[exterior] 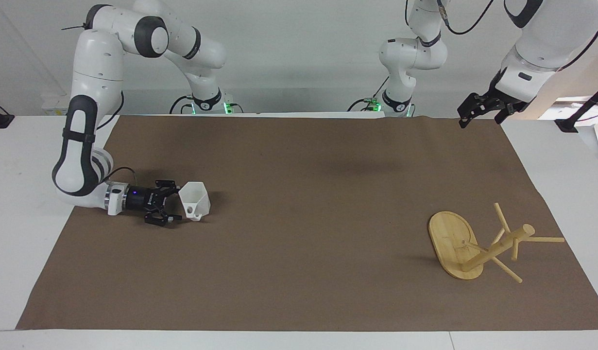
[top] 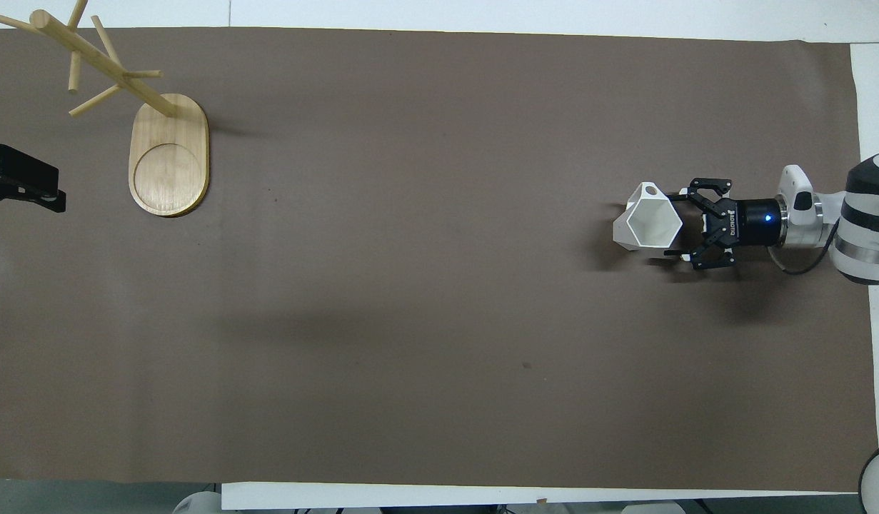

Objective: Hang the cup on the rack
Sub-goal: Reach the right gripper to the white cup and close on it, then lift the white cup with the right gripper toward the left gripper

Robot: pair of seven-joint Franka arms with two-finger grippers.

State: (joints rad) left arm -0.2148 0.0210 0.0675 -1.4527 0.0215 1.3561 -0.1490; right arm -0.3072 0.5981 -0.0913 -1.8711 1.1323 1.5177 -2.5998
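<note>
Reaching: right gripper low, fingers spread beside small faceted white plastic cup, holding nothing; closing on cup due next, left gripper waiting, fingers open.

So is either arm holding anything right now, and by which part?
Nothing is held. The right end effector is open, its fingers around the cup's sides, not closed. The left end effector waits in the air.

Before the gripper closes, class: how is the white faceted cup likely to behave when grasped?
The cup looks thin-walled, so probably light and stiff. Its tapered body narrows to a small foot, so a nudge from the open right gripper could tip it. Flat facets may give the fingers fair purchase.
</note>
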